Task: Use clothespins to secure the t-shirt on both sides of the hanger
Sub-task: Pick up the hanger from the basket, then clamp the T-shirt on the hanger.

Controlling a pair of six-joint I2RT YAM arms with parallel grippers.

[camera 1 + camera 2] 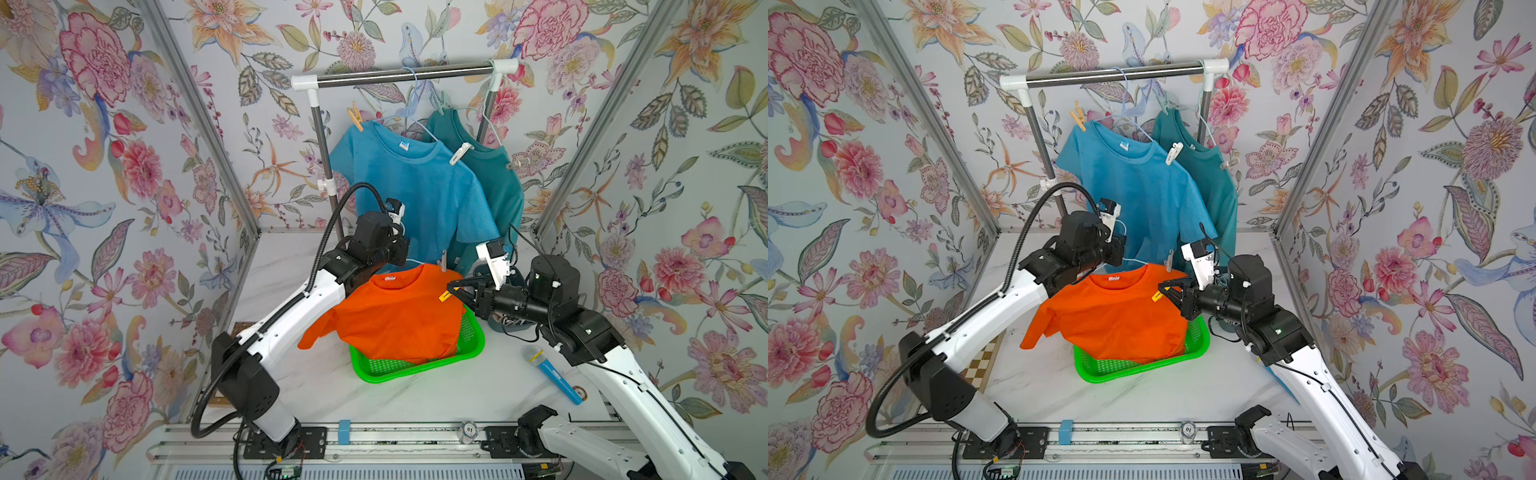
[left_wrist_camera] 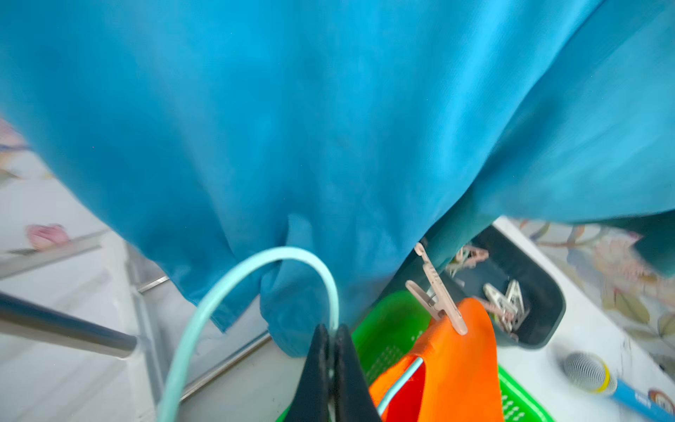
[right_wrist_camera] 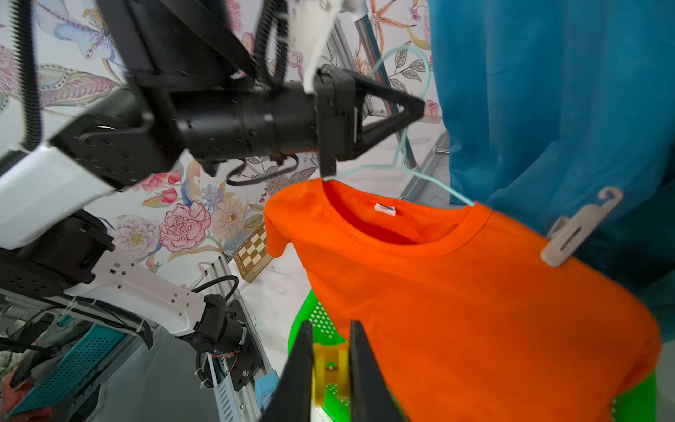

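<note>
Yellow clothespin (image 3: 328, 369): gripped between the narrowly parted right fingers (image 3: 297, 369), above the green basket (image 1: 415, 368) mid-tabletop, just beside the orange t-shirt (image 1: 399, 316). Farther back, left fingers (image 2: 316, 365) shut on the pale hanger (image 2: 277, 252) hook. Likely trouble: thin wire pivoting in that pinch, shirt sliding off the unpinned shoulder toward the left edge. Beige clothespin (image 2: 438, 292) already on the other shoulder. Beyond it, dark bin (image 2: 548, 303) of spares, contents shown best by the left wrist view.

Bright, even, diffuse light in both top views, faint soft shadows on the white tabletop (image 1: 316, 386), wide-angle bowing at the edges, orange t-shirt (image 1: 399, 320) oversaturated, left wrist view soft, blue t-shirt (image 2: 328, 128) smeared, microphone (image 2: 591, 372) out of focus.
</note>
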